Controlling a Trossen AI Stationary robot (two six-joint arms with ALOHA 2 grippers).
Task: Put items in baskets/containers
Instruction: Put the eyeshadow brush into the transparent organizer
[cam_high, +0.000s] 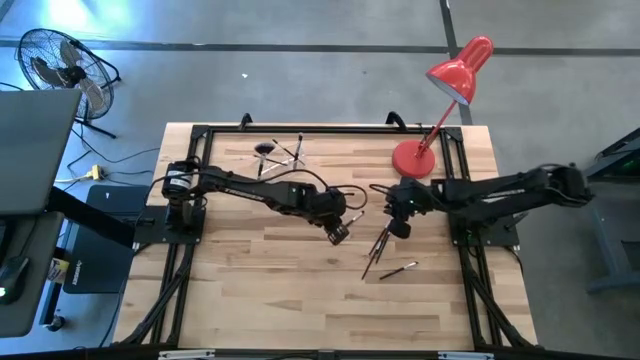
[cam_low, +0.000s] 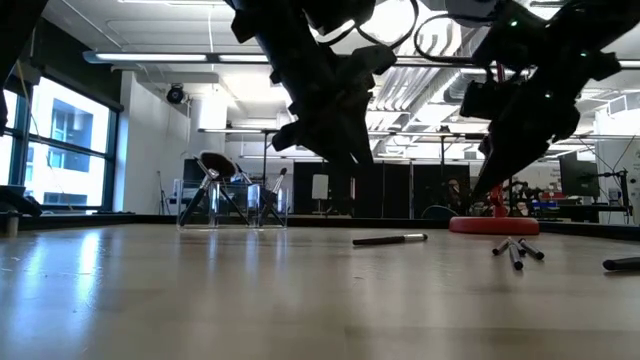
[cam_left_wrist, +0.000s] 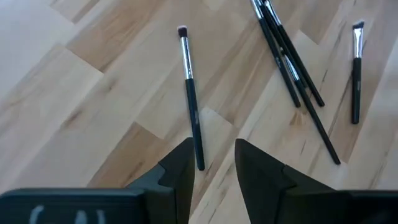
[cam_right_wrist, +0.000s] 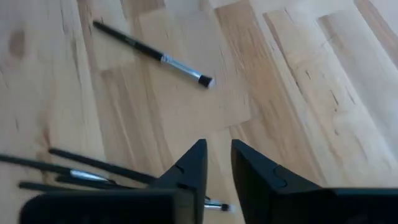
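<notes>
Clear holder (cam_low: 217, 205): stands on the far left part of the surface, nearly colourless, upright; a second clear cup-like shape (cam_low: 262, 205) stands just beside it in the low view.
In the holder: a brush with a wide dark fluffy head (cam_low: 213, 165) leans out of it, with a few slim handles crossing beside it; from above the same group (cam_high: 278, 152) shows as a dark head and pale crossed sticks; how many brushes are there I cannot tell.
Brush bundle (cam_high: 381, 244): several slim dark brushes lying together on the surface, just beside the right gripper.
Lone brush (cam_high: 398, 269): lies apart from the bundle, nearer the front edge.
Left wrist view: one brush (cam_left_wrist: 189, 90) lies straight ahead of the fingers, its handle end just at the left fingertip; the bundle (cam_left_wrist: 292, 59) and one more brush (cam_left_wrist: 356, 70) lie farther off.
Left gripper (cam_high: 338, 233): over mid-surface, fingers (cam_left_wrist: 180, 174) apart, nothing between them.
Right gripper (cam_high: 398, 228): close to the bundle's upper end, fingers (cam_right_wrist: 189, 168) slightly apart with a narrow gap, holding nothing.
Surface (cam_high: 260, 290): pale wooden planks in a black frame.
Red desk lamp (cam_high: 440, 110): round base on the far right corner, head leaning beyond the edge.
Room: grey floor, a floor fan (cam_high: 62, 65) at far left, windows and ceiling strip lights in the low view.
</notes>
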